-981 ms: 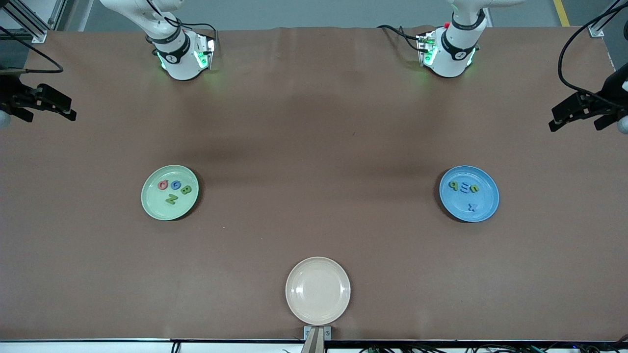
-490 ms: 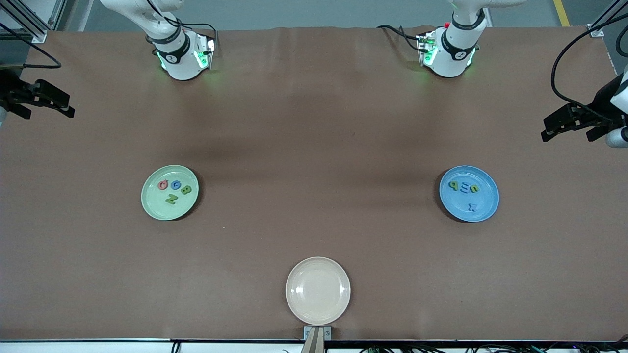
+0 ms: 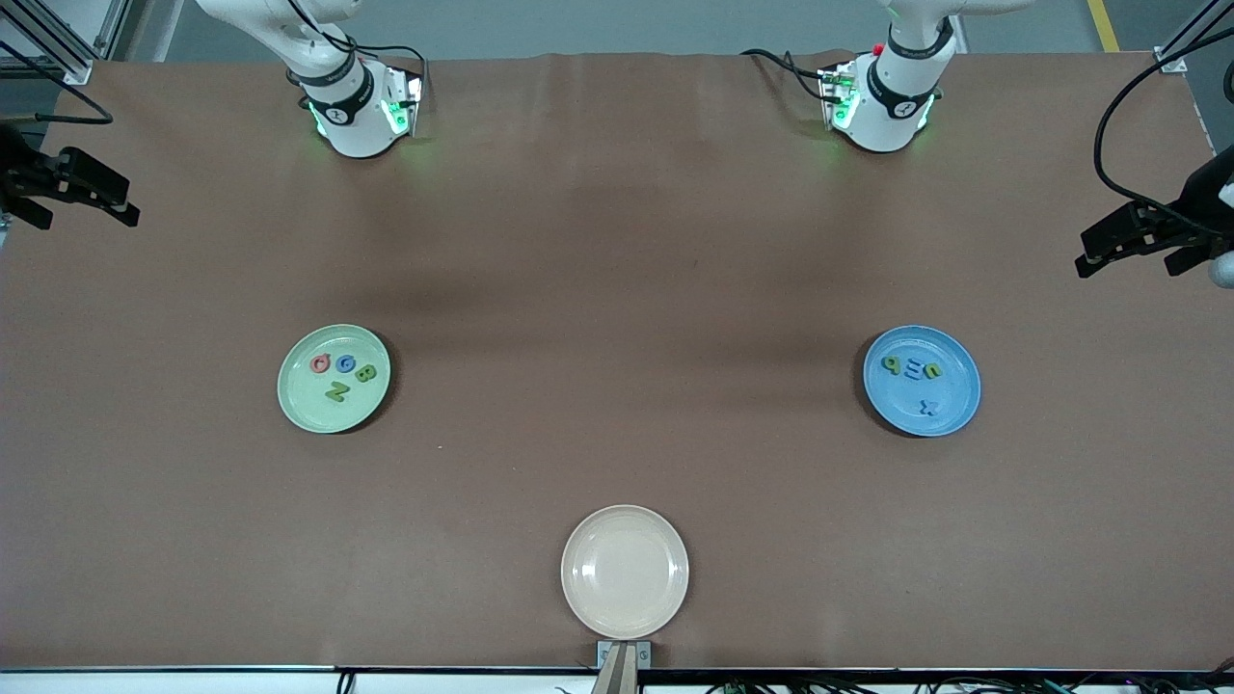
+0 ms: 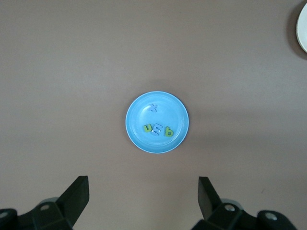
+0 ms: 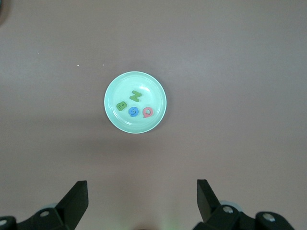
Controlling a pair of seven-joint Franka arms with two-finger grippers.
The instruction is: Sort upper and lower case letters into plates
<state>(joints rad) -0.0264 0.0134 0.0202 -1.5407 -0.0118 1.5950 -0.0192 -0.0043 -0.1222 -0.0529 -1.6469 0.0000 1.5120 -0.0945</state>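
The pale green plate [image 3: 334, 413] lies toward the right arm's end and holds a pink Q [image 3: 320, 363], blue G [image 3: 344, 362], green B [image 3: 365, 372] and green N [image 3: 336, 390]. The blue plate [image 3: 950, 414] lies toward the left arm's end and holds a green b [image 3: 892, 364], blue m [image 3: 911, 367], green n [image 3: 933, 370] and blue x [image 3: 927, 406]. My right gripper [image 3: 87, 207] hangs open and empty over bare table at its end. My left gripper [image 3: 1128, 255] hangs open and empty over the table's edge at its end. Each wrist view looks down on its own plate [image 4: 168, 108] [image 5: 153, 93].
A cream-beige plate [image 3: 625, 572] with nothing in it sits at the table edge nearest the front camera, midway between the arms. The two arm bases [image 3: 357, 111] [image 3: 882, 101] stand along the farthest edge. Brown table surface lies between the plates.
The right gripper has risen a little. The left gripper has dipped slightly toward the front camera. Plates and letters have not moved.
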